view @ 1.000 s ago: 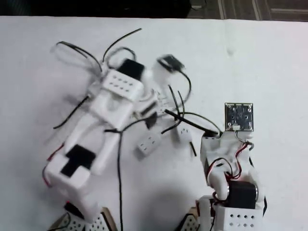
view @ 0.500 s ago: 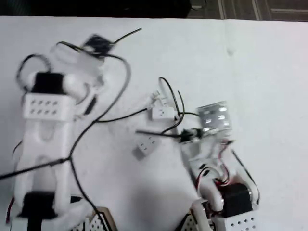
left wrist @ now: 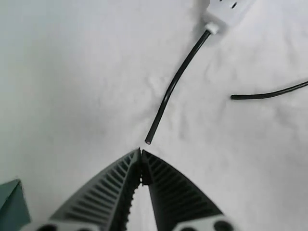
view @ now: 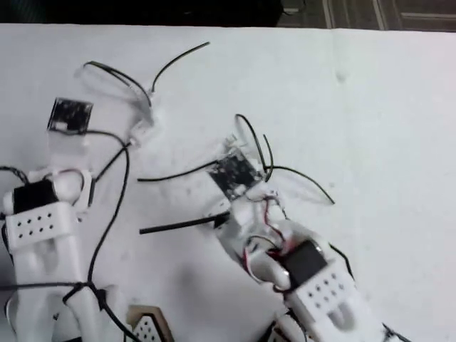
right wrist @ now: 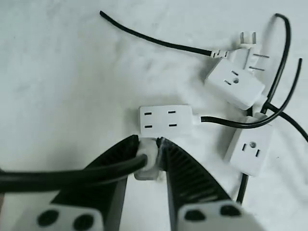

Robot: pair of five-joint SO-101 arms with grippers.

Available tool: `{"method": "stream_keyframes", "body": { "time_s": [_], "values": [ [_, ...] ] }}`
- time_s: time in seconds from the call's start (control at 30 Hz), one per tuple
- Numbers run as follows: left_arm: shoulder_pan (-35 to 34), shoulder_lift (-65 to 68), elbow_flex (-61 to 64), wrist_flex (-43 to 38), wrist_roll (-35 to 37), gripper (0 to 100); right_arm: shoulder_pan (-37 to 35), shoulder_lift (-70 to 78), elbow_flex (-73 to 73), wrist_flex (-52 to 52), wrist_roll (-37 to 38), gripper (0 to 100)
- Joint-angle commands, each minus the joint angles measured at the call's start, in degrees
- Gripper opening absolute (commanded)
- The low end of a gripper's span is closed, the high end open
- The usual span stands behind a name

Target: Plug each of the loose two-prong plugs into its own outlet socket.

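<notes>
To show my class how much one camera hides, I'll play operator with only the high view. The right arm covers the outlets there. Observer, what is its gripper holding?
Observer: In the right wrist view, the right gripper is shut on a white plug trailing a black cord.
Operator: How near is a socket?
Observer: The plug is right at the edge of a white four-slot outlet block; whether its prongs are in, I cannot tell.
Operator: And the other arm?
Observer: The left gripper is shut on nothing in its wrist view, tips just short of the free end of a loose cord.
</notes>
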Motion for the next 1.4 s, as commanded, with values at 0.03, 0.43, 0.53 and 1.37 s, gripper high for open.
{"method": "stream_keyframes", "body": {
  "time_s": [0.03,0.43,0.53,1.37],
  "values": [
    [-3.1,-2.0,6.8,-7.9,0.0,2,-1.8,6.0,-3.1,-4.1,-0.2,1.7],
    [-3.3,-2.4,15.7,-14.4,-0.3,2,-4.7,19.4,-3.2,-13.5,2.5,1.7],
    [-3.2,-2.1,15.8,-14.5,-0.3,2,-4.7,21.5,-3.2,-17.3,2.5,1.7],
    [-3.3,-2.3,17.3,-14.9,-0.5,2,0.7,30.4,-2.9,-26.2,8.5,1.7]
  ]
}}
